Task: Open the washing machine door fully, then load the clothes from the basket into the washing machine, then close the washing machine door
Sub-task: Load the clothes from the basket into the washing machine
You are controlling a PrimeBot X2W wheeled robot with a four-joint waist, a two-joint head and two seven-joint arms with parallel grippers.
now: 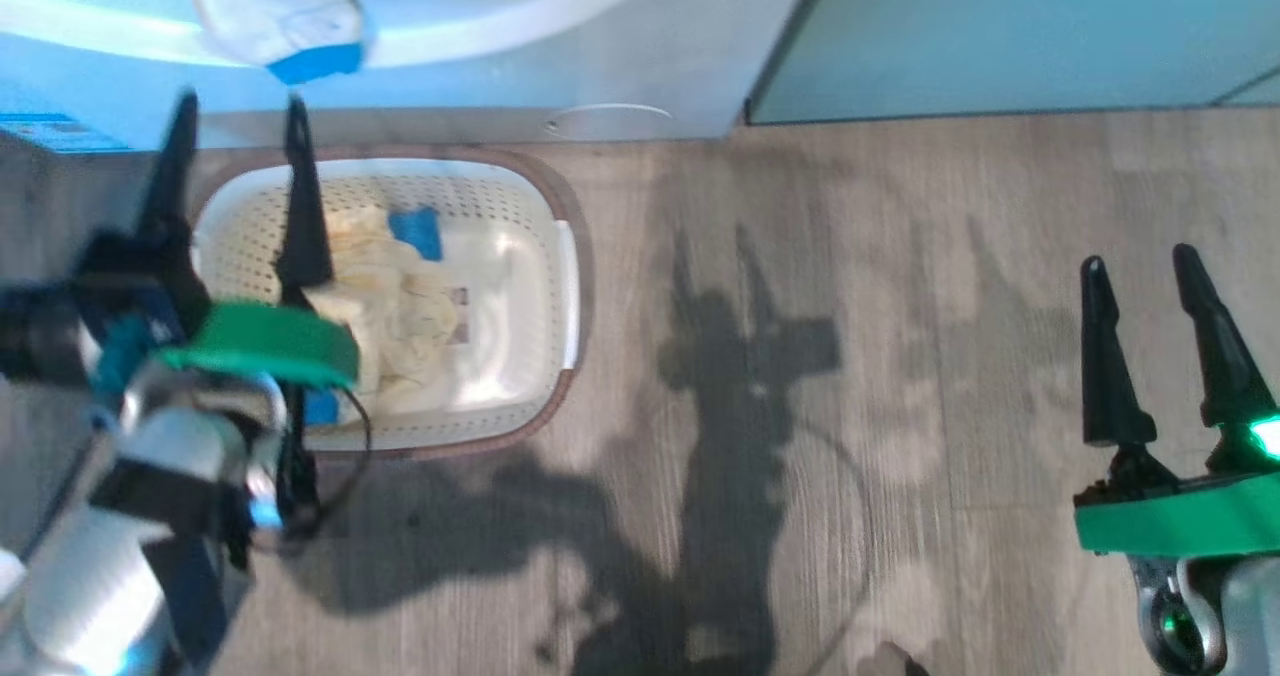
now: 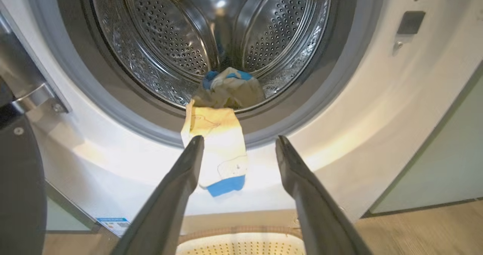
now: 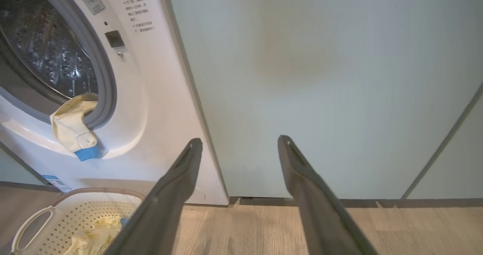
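Quick rundown. One washing machine (image 2: 377, 108), and the washing machine door (image 2: 19, 194) stands open: its dark rim and metal hinge sit at the left edge of the left wrist view. One garment (image 2: 219, 153), cream-yellow with a blue hem, is draped over the grey lip of the drum mouth (image 2: 158, 32), part inside and part hanging down the white front. Right behind it in the drum there's a bunched bit of cloth with blue on it. I can't tell if that's a second piece or the same one.

One basket (image 1: 480, 191) sits on the floor (image 1: 900, 256), its far rim just beside the washer's base, below the dangling hem. The rest of the clothes (image 1: 400, 306) are heaped in its left half, and I can't count the pieces. The right half shows bare plastic bottom.

Two grippers, two fingers each. The left gripper (image 1: 240, 106) hangs over the basket's left side, fingers spread wide, tips near the hanging hem but apart from it. The right gripper (image 1: 1140, 261) is spread wide too, over the floor well apart from the basket, facing a pale green cabinet door (image 3: 320, 77) beside the washer. Between basket and right gripper is a broad stretch of floor with the robot's shadow across it.
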